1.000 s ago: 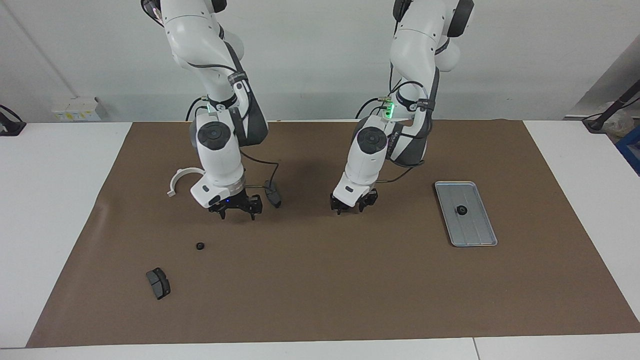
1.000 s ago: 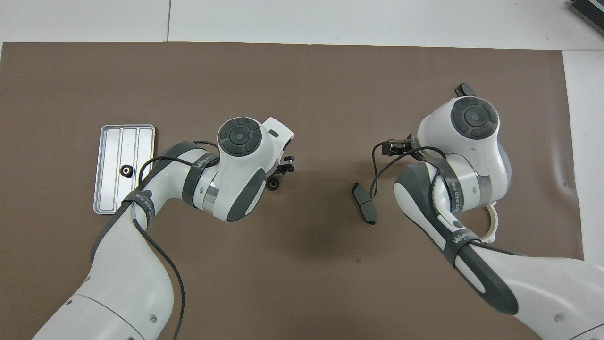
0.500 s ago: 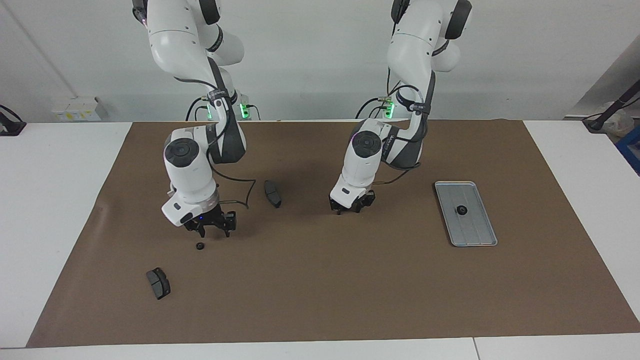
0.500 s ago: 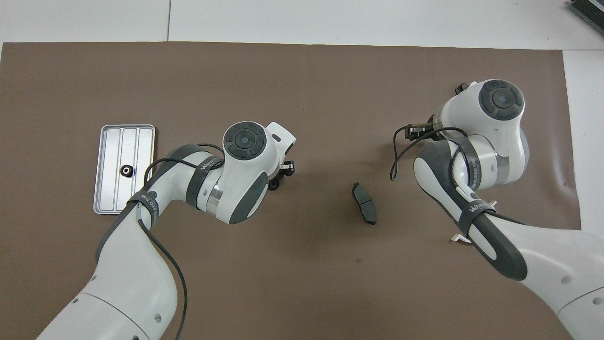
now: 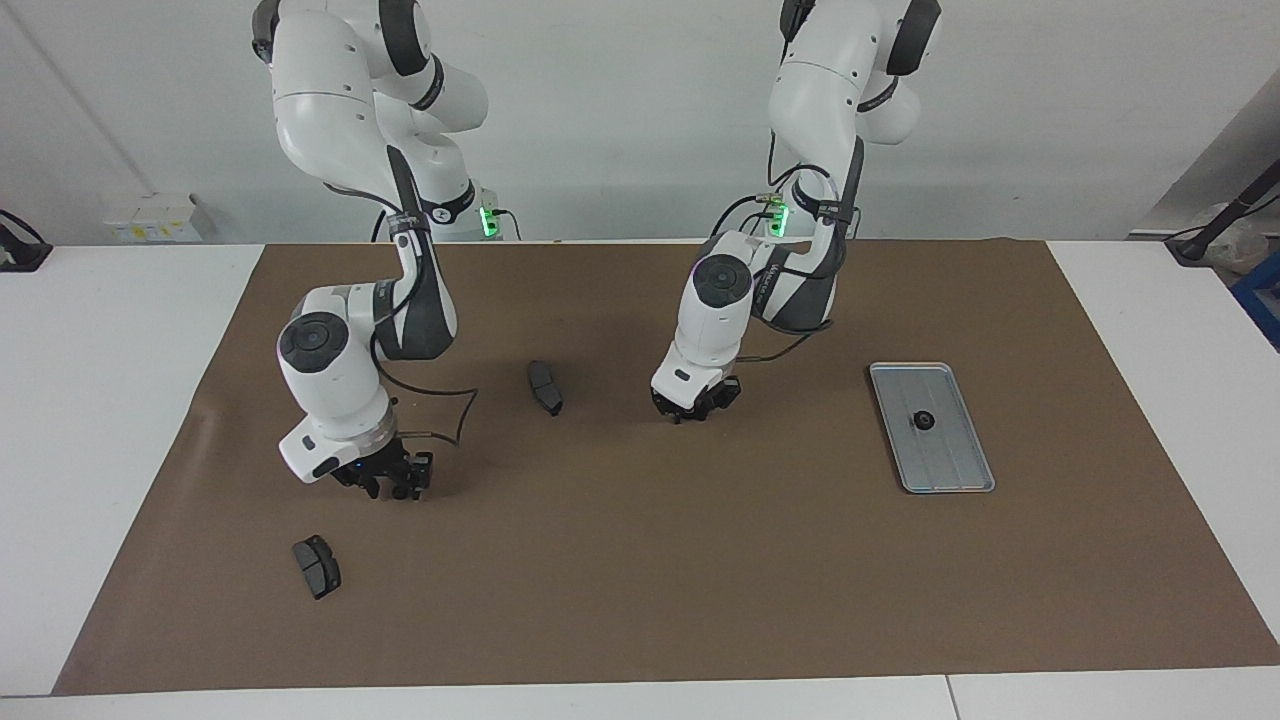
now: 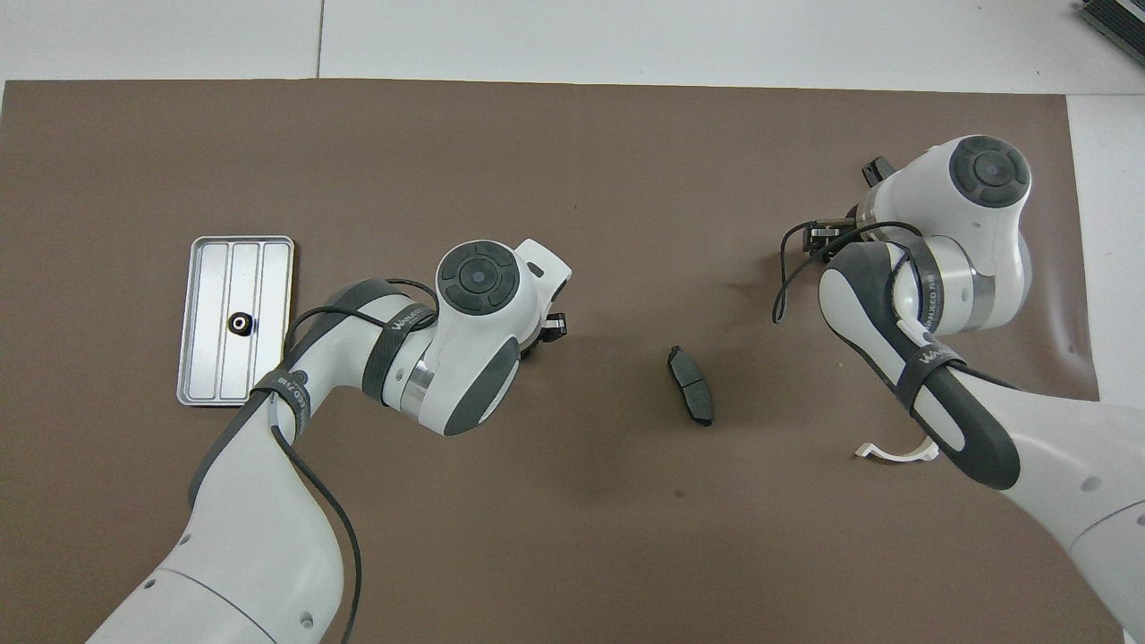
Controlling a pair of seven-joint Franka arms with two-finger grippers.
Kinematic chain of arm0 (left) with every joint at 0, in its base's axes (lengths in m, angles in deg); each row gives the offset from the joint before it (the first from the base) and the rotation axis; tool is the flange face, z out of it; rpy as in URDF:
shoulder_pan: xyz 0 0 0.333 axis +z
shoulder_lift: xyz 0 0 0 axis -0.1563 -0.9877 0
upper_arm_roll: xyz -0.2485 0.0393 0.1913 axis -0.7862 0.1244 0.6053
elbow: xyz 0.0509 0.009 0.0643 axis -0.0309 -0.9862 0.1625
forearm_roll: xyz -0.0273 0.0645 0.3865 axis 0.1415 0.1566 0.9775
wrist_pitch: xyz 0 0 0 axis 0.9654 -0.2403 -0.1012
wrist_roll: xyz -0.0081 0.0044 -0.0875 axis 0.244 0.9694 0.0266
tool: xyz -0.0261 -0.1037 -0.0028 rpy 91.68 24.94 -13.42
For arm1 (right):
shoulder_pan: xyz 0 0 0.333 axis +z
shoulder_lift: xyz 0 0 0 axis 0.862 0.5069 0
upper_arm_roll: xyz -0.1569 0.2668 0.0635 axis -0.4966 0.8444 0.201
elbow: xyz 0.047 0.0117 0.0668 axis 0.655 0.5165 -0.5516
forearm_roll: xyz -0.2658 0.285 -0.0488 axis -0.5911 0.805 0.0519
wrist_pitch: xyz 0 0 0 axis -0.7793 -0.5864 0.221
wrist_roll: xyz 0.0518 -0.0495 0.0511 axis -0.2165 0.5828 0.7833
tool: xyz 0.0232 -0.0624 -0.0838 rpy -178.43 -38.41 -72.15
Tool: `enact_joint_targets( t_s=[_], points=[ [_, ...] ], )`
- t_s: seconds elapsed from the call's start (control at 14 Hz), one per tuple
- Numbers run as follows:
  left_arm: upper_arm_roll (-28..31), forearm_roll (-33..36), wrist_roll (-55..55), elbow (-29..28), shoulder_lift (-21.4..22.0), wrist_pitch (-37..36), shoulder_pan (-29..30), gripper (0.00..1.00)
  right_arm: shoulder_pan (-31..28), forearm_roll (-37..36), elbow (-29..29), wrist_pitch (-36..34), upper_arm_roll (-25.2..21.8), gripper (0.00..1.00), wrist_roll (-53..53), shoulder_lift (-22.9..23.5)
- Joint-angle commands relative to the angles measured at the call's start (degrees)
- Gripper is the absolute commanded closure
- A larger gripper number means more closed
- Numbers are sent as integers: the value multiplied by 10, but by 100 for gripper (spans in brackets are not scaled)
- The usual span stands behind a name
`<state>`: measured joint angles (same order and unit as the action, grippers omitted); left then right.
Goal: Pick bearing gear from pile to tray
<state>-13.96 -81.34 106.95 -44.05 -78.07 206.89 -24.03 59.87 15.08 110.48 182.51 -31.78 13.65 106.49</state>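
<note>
Facing view: right gripper point(image 5: 385, 487) is lowered to the mat for a pile ring, grip unreadable; left gripper point(image 5: 697, 407), likewise unreadable, is held low mid-mat, while one ring point(image 5: 922, 420) is already seated in the tray point(image 5: 950, 470).

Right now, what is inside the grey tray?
One small black ring lies in the tray, near its middle. The rest of the floor shows only lengthwise ridges. In the overhead view the left arm covers one corner.
</note>
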Motion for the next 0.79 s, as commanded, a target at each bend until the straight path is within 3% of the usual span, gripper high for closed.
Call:
enact_joint_targets(
  t_s=[0.0, 0.14, 0.36, 0.43, 0.57, 0.71],
  points=[
    [6, 0, 12, -26, 5, -4, -13, 76, -8, 5, -6, 4, 9, 53, 14, 8],
    [6, 0, 12, -26, 5, -5, -13, 85, -7, 6, -4, 5, 9, 64, 14, 8],
    [9, 1, 6, -2, 6, -16, 4, 91, -6, 6, -3, 8, 9, 90, 13, 8],
    [10, 2, 1, 19, 11, -34, 35, 92, -7, 6, -4, 8, 9, 97, 13, 8],
    [10, 2, -38, 73, 15, -88, 84, 92, -4, 6, -5, 4, 10, 100, 11, 7],
    [10, -1, -111, 83, 25, -105, 159, 93, 3, 7, -6, -3, 13, 100, 5, -5]
  ],
)
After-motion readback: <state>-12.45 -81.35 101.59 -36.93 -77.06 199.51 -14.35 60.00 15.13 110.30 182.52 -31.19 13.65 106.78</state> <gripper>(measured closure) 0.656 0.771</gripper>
